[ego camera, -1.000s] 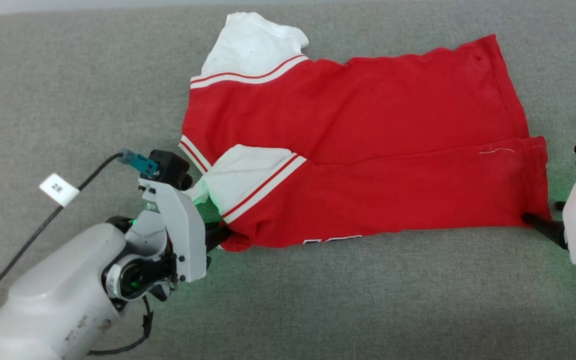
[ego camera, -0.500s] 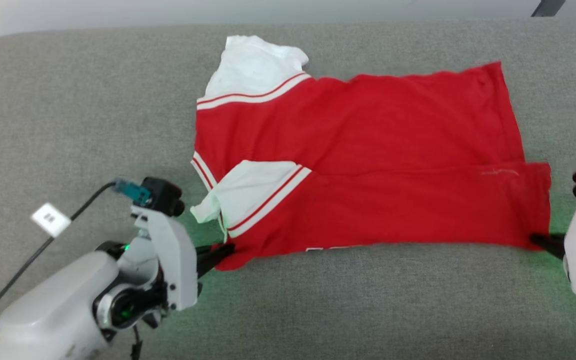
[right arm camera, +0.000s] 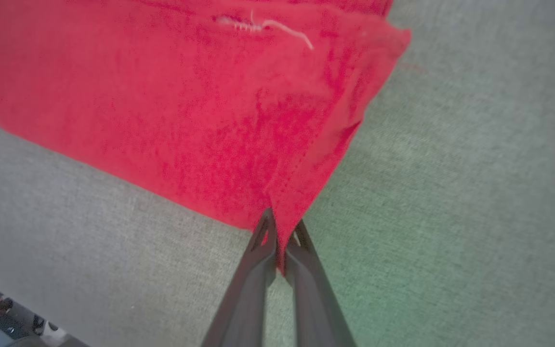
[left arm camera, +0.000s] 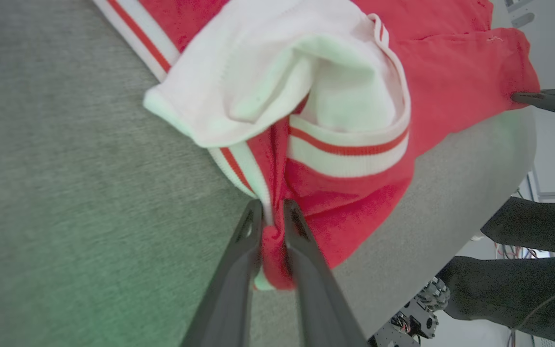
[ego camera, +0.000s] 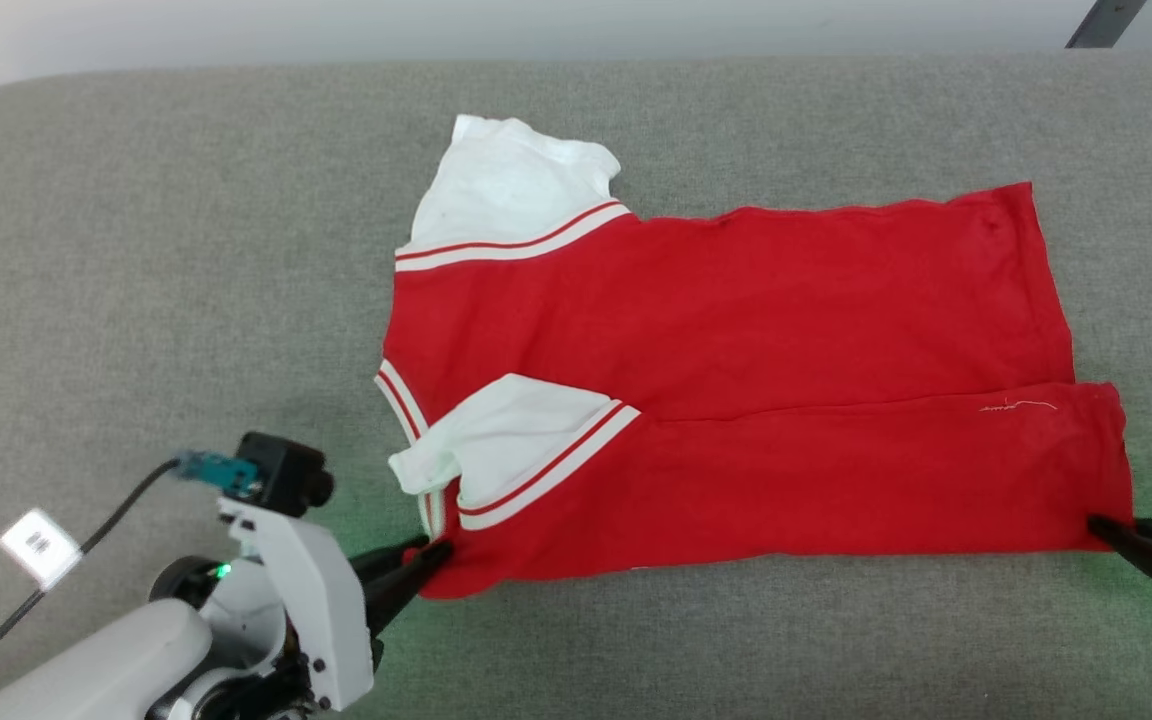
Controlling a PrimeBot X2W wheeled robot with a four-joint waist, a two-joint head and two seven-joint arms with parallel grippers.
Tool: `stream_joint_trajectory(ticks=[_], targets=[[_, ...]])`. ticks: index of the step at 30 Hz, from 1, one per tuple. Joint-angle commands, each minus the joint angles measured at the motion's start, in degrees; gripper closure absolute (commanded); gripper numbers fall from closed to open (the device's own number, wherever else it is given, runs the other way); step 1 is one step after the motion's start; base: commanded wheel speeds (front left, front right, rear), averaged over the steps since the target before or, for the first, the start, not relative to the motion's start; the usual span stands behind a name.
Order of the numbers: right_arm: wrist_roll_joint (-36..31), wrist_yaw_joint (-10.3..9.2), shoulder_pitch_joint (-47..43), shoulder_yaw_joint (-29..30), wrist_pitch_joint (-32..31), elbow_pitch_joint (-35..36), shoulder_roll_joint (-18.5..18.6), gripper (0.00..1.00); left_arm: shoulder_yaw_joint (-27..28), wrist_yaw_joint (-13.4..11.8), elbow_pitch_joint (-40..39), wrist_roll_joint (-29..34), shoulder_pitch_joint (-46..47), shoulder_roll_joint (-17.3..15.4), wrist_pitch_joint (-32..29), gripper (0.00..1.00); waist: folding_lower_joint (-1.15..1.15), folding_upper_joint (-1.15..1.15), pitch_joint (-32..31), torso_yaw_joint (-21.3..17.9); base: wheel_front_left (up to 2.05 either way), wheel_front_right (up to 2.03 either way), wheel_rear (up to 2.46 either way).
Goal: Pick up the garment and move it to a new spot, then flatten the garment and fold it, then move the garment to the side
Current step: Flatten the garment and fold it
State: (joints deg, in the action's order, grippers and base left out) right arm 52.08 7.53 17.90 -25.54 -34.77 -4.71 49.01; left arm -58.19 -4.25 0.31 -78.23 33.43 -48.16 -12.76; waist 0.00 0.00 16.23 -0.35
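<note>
Left end effector point(ego camera: 433, 553), low, clamps the garment point(ego camera: 736, 330); right end effector point(ego camera: 1098, 523) clamps its hem corner.

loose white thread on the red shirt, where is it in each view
Head view: loose white thread, far right, on the T-shirt's near folded layer.
Left wrist view: top right corner.
Right wrist view: top, middle.
Shared landmark: the right gripper, shut on the red corner near it.

Bright, even light covers the grey fabric surface point(ego camera: 136, 250), shadows faint; green glow pools near left and right; wrist views warp at edges.
</note>
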Motion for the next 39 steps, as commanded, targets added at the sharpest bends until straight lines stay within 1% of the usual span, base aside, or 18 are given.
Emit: stream_joint_trajectory(ticks=[1,4,7,9,11,12,15,16,17,18,22,24,27,30,32,34,36,39], targets=[[-1.9,-0.09,-1.6,1.8,2.0,-0.2,-0.7,0.0,0.7,-1.1,-0.6,0.3,-1.4,-0.3,1.9,0.0,0.0,0.0,-0.4,0.1,0.0,0.0,0.0],[-4.2,-0.09,-3.6,5.4,6.0,0.3,-2.1,0.0,2.5,-2.5,-2.4,0.1,-3.6,-1.3,6.4,0.0,0.0,0.0,-0.7,0.0,0.0,0.0,0.0],[-6.8,-0.09,-5.3,10.1,11.6,1.3,-4.1,0.0,4.6,-4.6,-4.3,0.6,-5.8,-3.3,11.4,0.0,0.0,0.0,-0.9,-0.2,0.0,0.0,0.0],[-9.5,-0.09,-5.8,12.9,16.0,1.9,-6.1,0.0,6.6,-5.9,-5.0,0.9,-6.8,-4.0,15.6,0.0,0.0,0.0,-1.0,-0.4,0.0,0.0,0.0],[-12.2,-0.09,-5.4,14.8,20.5,2.4,-8.9,0.0,8.5,-7.0,-4.8,1.4,-7.7,-4.6,19.5,0.0,0.0,0.0,-0.9,-1.0,0.0,0.0,0.0],[-13.3,-0.09,-5.0,15.2,22.3,2.6,-10.3,0.0,9.3,-7.1,-4.7,1.5,-7.9,-4.5,21.3,0.0,0.0,0.0,-0.9,-1.5,0.0,0.0,0.0],[-16.2,-0.09,-3.3,16.5,27.7,2.6,-14.8,0.0,12.8,-6.9,-2.7,2.3,-7.2,-3.6,25.8,0.0,0.0,0.0,-0.6,-3.0,0.0,0.0,0.0],[-17.0,-0.09,-2.6,16.8,29.4,2.6,-16.3,0.0,13.9,-6.3,-1.8,2.3,-6.8,-3.1,26.6,0.0,0.0,0.0,-0.4,-3.7,0.0,0.0,0.0],[-17.8,-0.09,-1.9,17.6,31.3,2.4,-17.8,0.0,14.9,-5.6,-0.7,3.1,-5.9,-2.5,27.0,0.0,0.0,0.0,-0.2,-4.3,0.0,0.0,0.0],[-17.8,-0.09,-1.9,17.6,31.3,2.4,-17.8,0.0,14.9,-5.6,-0.7,3.1,-5.9,-2.5,27.0,0.0,0.0,0.0,-0.2,-4.3,0.0,0.0,0.0],[-20.1,-0.09,0.4,19.1,37.3,1.9,-23.3,0.0,17.5,-2.9,4.9,6.5,-0.4,-0.8,27.6,0.0,0.0,0.0,1.1,-7.1,0.0,0.0,0.0],[-20.8,-0.09,1.3,18.2,39.1,2.2,-25.0,0.0,18.4,-1.9,8.6,8.0,3.2,0.3,27.7,0.0,0.0,0.0,1.9,-9.0,0.0,0.0,0.0],[-21.1,-0.09,2.3,17.5,40.7,2.1,-26.7,0.0,17.8,0.1,14.8,10.5,9.6,1.7,26.1,0.0,0.0,0.0,3.3,-11.7,0.0,0.0,0.0],[-20.7,-0.09,3.2,17.1,41.5,2.0,-27.9,0.0,16.6,1.7,21.9,12.2,16.3,2.8,21.7,0.0,0.0,0.0,4.9,-14.5,0.0,0.0,0.0],[-20.3,-0.09,3.4,17.2,41.9,1.8,-28.5,0.0,15.3,2.7,27.3,13.1,20.6,3.8,17.7,0.0,0.0,0.0,5.6,-16.0,0.0,0.0,0.0],[-20.0,-0.09,3.7,16.9,42.2,1.8,-29.2,0.0,13.7,3.5,32.5,14.5,24.6,4.0,13.5,0.0,0.0,0.0,6.3,-17.7,0.0,0.0,0.0],[-19.7,-0.09,3.6,16.3,42.2,1.6,-29.4,0.0,11.9,4.7,37.3,14.5,27.3,4.6,7.5,0.0,0.0,0.0,6.7,-19.2,0.0,0.0,0.0],[-19.0,-0.09,3.9,15.2,42.0,1.2,-29.6,0.0,10.0,6.4,42.7,14.7,31.6,4.3,-0.9,0.0,0.0,0.0,7.4,-21.1,0.0,0.0,0.0]])
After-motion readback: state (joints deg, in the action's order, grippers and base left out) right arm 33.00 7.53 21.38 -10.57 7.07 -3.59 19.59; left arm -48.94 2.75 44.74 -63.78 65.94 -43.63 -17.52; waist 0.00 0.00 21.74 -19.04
